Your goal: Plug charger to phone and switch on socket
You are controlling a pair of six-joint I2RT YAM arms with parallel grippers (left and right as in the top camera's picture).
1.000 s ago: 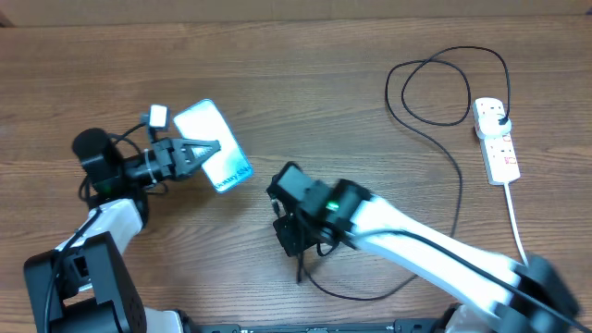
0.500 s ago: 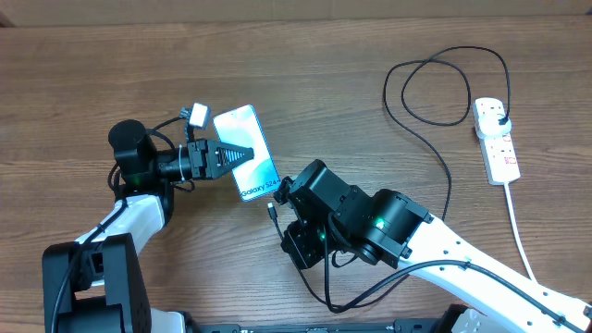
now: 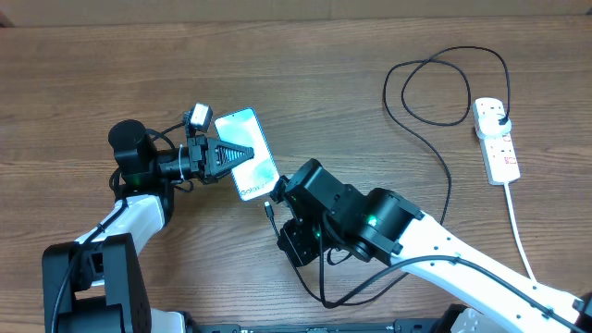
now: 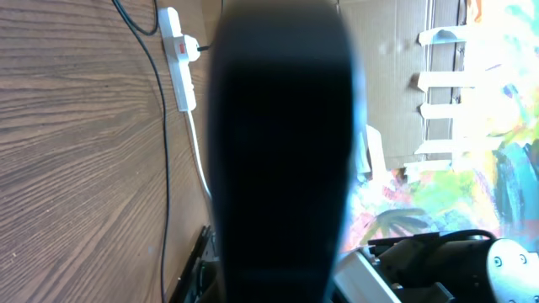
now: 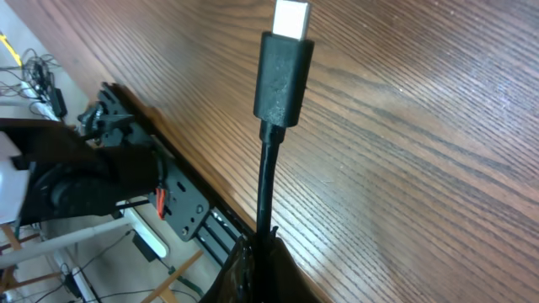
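Note:
The phone [image 3: 248, 165], its light blue screen lit, is held tilted above the table by my left gripper [image 3: 233, 154], which is shut on it. In the left wrist view the phone's dark back [image 4: 282, 143] fills the middle. My right gripper [image 3: 274, 205] is shut on the charger cable [image 5: 268, 181] just behind its connector tip [image 5: 291, 18], which points up and shows clearly in the right wrist view. In the overhead view the tip sits just below the phone's bottom edge. The black cable [image 3: 453, 176] loops back to the white socket [image 3: 496, 141] at the far right, where its black plug [image 3: 499, 115] sits.
The socket's thick white cord [image 3: 518, 227] runs down to the front right edge. The cable makes a loop [image 3: 435, 88] at the back right. The socket also shows in the left wrist view [image 4: 178, 55]. A table-edge frame [image 5: 181, 202] shows in the right wrist view.
My left gripper brought the phone right toward the centre and has since tilted it slightly. My right gripper has moved up with the connector to just under the phone's bottom edge.

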